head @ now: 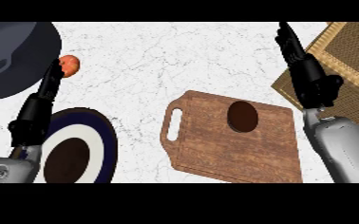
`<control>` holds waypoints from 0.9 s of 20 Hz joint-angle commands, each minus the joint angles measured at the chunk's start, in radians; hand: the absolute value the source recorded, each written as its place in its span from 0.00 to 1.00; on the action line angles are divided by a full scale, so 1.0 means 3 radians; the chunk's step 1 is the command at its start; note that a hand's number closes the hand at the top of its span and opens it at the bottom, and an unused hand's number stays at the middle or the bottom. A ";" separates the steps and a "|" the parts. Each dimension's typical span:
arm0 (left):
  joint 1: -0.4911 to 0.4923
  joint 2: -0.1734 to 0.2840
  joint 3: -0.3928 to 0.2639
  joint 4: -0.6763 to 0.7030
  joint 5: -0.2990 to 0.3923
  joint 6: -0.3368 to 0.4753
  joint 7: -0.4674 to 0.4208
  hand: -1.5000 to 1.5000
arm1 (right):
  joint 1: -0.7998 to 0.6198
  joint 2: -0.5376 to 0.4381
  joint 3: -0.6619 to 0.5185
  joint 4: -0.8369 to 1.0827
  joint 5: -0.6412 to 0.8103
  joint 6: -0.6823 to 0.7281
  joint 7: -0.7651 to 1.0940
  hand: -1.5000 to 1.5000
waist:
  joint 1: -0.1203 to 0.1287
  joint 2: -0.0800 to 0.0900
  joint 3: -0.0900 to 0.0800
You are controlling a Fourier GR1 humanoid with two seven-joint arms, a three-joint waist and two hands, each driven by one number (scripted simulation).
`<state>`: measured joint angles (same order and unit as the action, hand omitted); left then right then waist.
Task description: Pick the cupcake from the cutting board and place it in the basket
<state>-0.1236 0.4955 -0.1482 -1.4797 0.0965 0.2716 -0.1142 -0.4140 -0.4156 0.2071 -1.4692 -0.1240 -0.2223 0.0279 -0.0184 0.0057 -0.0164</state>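
The cupcake [242, 115] shows from above as a dark brown oval on the upper middle of the wooden cutting board [231, 147]. The woven brown basket [340, 47] lies at the upper right, partly cut off by the view's edge. My right hand [308, 78] is open, fingers straight and pointing away, over the basket's left edge, up and to the right of the cupcake and apart from it. My left hand [41, 102] stays open at the far left, fingers up, holding nothing.
A dark blue and white plate [105, 144] with a brown round centre sits at the lower left. A dark grey bowl-like vessel [24, 52] fills the upper left corner, with a small orange-red fruit [69, 65] beside it. White marble counter [175, 57] lies between.
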 commanded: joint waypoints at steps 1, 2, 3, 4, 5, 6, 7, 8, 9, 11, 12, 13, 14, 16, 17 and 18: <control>-0.0183 -0.0186 0.0010 0.0315 0.0060 -0.0062 0.0213 0.50 | -0.0197 0.0087 -0.0136 0.0094 -0.0088 0.0099 0.0028 1.00 | 0.0052 -0.0010 0.0054; 0.0277 -0.0224 -0.0066 0.0238 0.0174 -0.0116 0.0171 0.50 | -0.0026 0.0134 -0.0162 -0.0093 -0.0209 0.0058 -0.0051 1.00 | 0.0066 -0.0018 0.0054; 0.0230 -0.0351 -0.0125 0.0388 0.0233 -0.0099 0.0367 0.50 | -0.0051 0.0274 -0.0169 0.0040 -0.0321 0.0126 -0.0268 1.00 | 0.0072 0.0008 0.0058; 0.0366 -0.0382 -0.0150 0.0398 0.0337 -0.0156 0.0513 0.50 | -0.0310 0.0395 -0.0278 0.0045 -0.0479 0.0065 -0.0102 1.00 | 0.0152 0.0016 0.0058; 0.0377 -0.0441 -0.0112 0.0660 0.0431 -0.0188 0.0603 0.50 | -0.0347 0.0436 -0.0315 -0.0036 -0.0609 0.0147 -0.0143 1.00 | 0.0098 0.0037 0.0054; 0.0559 -0.0559 -0.0190 0.0639 0.0515 -0.0201 0.0726 0.50 | -0.0383 0.0526 -0.0357 -0.0077 -0.0705 0.0133 -0.0165 1.00 | 0.0146 0.0024 0.0057; 0.0586 -0.0474 -0.0233 0.0608 0.0519 -0.0321 0.0785 0.50 | -0.0384 0.0263 0.0175 -0.0105 -0.0337 0.0621 -0.0290 1.00 | 0.0208 0.0017 0.0053; 0.0549 -0.0482 -0.0265 0.0664 0.0528 -0.0383 0.0817 0.50 | -0.0444 0.0563 0.0236 -0.0045 -0.0359 0.0457 -0.0326 1.00 | 0.0200 0.0022 0.0053; 0.0598 -0.0519 -0.0299 0.0655 0.0512 -0.0369 0.0803 0.50 | -0.0300 0.0808 0.0363 0.0041 -0.0291 0.0312 -0.0441 1.00 | 0.0197 0.0020 0.0055; 0.0518 -0.0423 -0.0212 0.0673 0.0581 -0.0427 0.0972 0.50 | -0.0387 0.0983 0.0682 0.0106 0.0179 -0.0093 -0.0257 0.00 | 0.0166 -0.0002 0.0049; 0.0632 -0.0451 -0.0236 0.0678 0.0561 -0.0443 0.0834 0.50 | -0.0401 0.1049 0.0759 0.0206 0.0377 -0.0302 -0.0191 0.00 | 0.0181 -0.0006 0.0045; 0.0560 -0.0504 -0.0237 0.0584 0.0567 -0.0332 0.1003 0.50 | -0.0328 0.1130 0.0883 0.0171 0.0574 -0.0514 -0.0145 0.00 | 0.0140 -0.0024 0.0048; 0.0510 -0.0486 -0.0202 0.0764 0.0557 -0.0399 0.0903 0.50 | -0.0522 0.1016 0.0781 0.0159 0.0588 -0.0517 0.0161 0.00 | 0.0084 -0.0020 0.0044; 0.0657 -0.0472 -0.0209 0.0638 0.0590 -0.0410 0.0920 0.50 | -0.0611 0.0922 0.0894 0.0251 0.0892 -0.0666 0.0565 0.00 | 0.0094 -0.0046 0.0038; 0.0687 -0.0461 -0.0169 0.0637 0.0610 -0.0407 0.0882 0.50 | -0.0630 0.0687 0.0935 0.0301 0.1113 -0.0660 0.0710 0.00 | 0.0066 -0.0066 0.0029; 0.0597 -0.0352 -0.0115 0.0570 0.0623 -0.0410 0.1038 0.50 | -0.0706 0.0465 0.0921 0.0343 0.1278 -0.0614 0.0835 0.00 | 0.0032 -0.0078 0.0032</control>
<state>-0.0222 0.3847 -0.1665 -1.3558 0.2610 0.1660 0.1135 -0.5813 -0.1838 0.4402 -1.3984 0.0995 -0.3614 0.1375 0.0080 -0.0153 0.0090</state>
